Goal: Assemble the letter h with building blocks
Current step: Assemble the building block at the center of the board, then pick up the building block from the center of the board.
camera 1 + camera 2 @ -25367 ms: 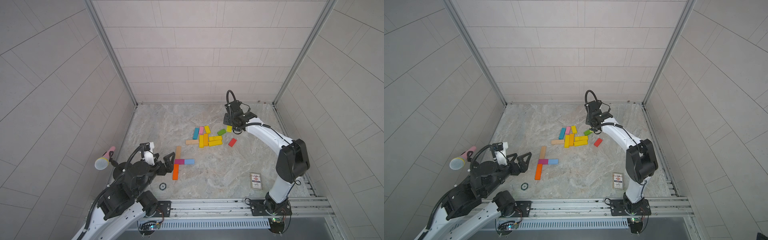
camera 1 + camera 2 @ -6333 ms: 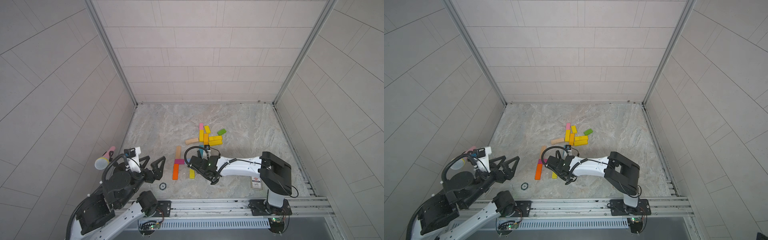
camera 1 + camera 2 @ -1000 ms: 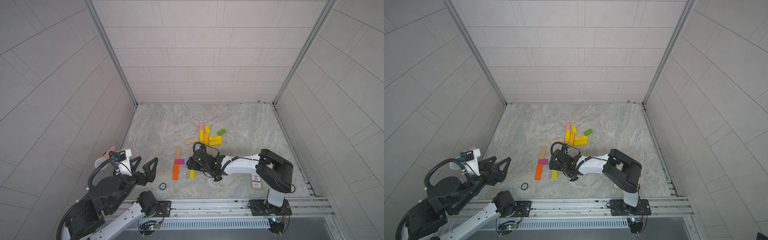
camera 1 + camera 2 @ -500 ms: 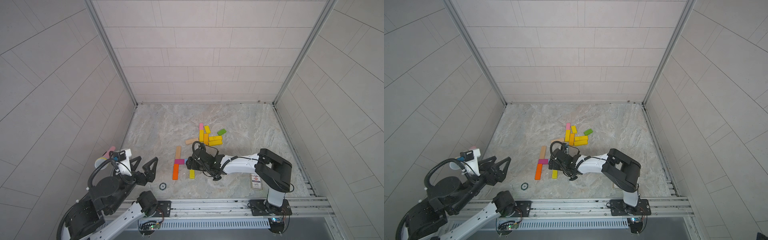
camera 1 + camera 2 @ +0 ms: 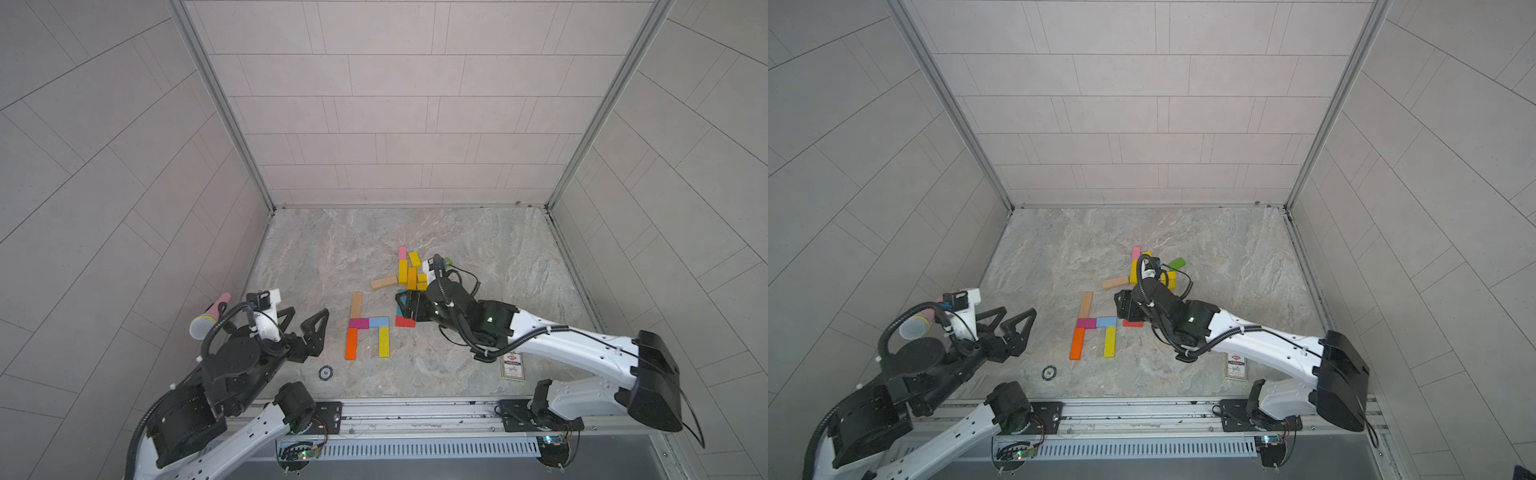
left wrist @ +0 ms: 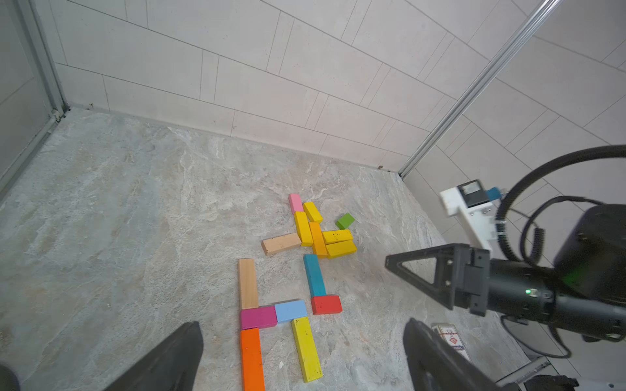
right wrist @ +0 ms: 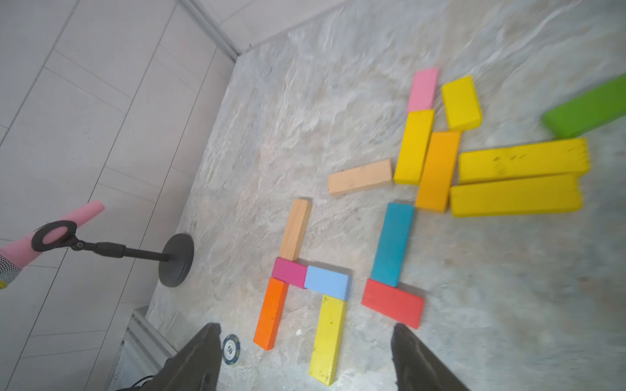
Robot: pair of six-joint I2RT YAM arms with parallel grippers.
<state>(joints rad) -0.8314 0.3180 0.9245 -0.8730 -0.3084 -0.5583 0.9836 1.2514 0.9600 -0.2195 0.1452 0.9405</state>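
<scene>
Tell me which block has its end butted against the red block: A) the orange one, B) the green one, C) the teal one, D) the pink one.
C: the teal block rests one short end against the red block, making an L shape.

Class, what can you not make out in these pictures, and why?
In a top view, the teal block lies mostly under the right arm.
In the right wrist view, the green block is blurred and cut off by the frame edge.
In the left wrist view, the orange block runs off the frame edge.
In both top views, the card box print is too small to read.
</scene>
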